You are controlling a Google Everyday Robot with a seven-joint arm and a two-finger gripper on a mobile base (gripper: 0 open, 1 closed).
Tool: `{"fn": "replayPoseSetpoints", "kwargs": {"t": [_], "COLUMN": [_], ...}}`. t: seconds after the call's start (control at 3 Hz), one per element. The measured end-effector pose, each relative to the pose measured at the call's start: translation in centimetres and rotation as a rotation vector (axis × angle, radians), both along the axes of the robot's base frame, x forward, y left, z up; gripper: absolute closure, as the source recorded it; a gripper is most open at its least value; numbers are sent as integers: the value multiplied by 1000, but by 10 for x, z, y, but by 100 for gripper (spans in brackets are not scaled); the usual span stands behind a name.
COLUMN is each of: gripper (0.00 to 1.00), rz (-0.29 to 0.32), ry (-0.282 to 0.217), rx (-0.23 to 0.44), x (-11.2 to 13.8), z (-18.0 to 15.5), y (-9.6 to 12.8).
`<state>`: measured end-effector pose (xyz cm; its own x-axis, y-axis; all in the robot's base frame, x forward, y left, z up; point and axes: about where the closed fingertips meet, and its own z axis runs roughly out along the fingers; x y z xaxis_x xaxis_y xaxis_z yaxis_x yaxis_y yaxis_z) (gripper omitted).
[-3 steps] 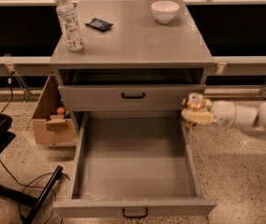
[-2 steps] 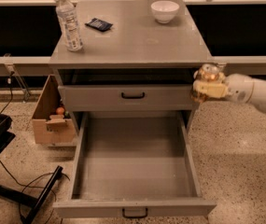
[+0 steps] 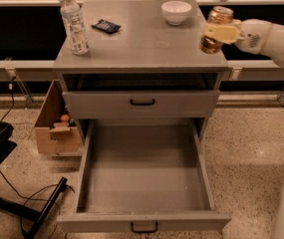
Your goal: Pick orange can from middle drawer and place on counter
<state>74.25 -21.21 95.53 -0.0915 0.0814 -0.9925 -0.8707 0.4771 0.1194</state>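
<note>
Placing underway — the gripper (image 3: 220, 33), clamped on the can (image 3: 210, 44), hung at the counter's (image 3: 146, 46) right edge; next, probably, lower and release.

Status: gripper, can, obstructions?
Gripper shut on orange can, over counter's right edge. Middle drawer open. White bowl nearby on counter.

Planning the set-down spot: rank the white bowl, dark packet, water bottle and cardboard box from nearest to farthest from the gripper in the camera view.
The gripper, shut on the orange can, is at the counter's right edge.
1. white bowl, back right.
2. dark packet, back left.
3. water bottle, far left.
4. cardboard box, down left, below counter level.
</note>
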Motion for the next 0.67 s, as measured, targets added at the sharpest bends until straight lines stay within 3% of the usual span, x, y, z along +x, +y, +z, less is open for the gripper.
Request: {"fn": "replayPoseSetpoints", "kwargs": {"t": [0.33,0.67], "gripper": [100,100], "rz": [-91,-125], "ry": [-7,-2], "rx": [1,12], "x": [51,101], "z": [17,-5], "y": [29,71]}}
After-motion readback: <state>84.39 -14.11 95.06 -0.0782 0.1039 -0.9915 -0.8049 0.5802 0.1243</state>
